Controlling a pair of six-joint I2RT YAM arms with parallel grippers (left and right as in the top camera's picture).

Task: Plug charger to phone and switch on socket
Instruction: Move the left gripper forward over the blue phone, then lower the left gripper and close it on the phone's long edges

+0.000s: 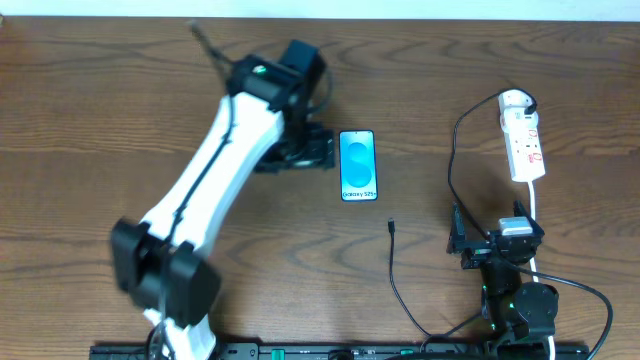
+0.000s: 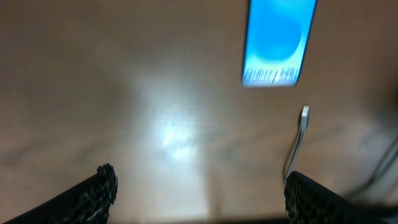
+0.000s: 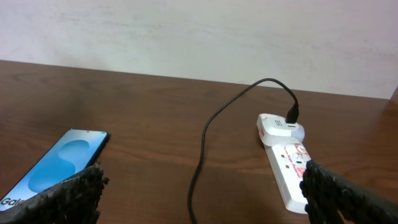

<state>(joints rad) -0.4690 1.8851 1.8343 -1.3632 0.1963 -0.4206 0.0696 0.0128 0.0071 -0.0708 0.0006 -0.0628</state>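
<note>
Locate the brown wooden table (image 1: 100,80); every item lies on it.

The white left arm (image 1: 210,170) reaches diagonally toward the table centre. Note that the left gripper (image 2: 202,186) stands wide apart and holds nothing; the wrist view is blurred. The right gripper (image 3: 202,186) is raised at the right near side, also spread wide and empty.

Find the socket (image 1: 522,140) at the far right. It is a narrow white strip with red marks and a rounded far end, into which a black connector is plugged. Its thick white cord (image 1: 535,215) runs from the near end toward the right arm.

Find the phone (image 1: 358,165) lying flat at the centre, just right of the left gripper. You see a slim black-edged rectangle with a blue-teal screen and black "Galaxy S25+" text at its near end.

The charger (image 1: 395,280) is a thin black cable looping from the socket. Its plug tip (image 1: 391,226) rests on the wood near the phone's near-right corner, apart from it.
</note>
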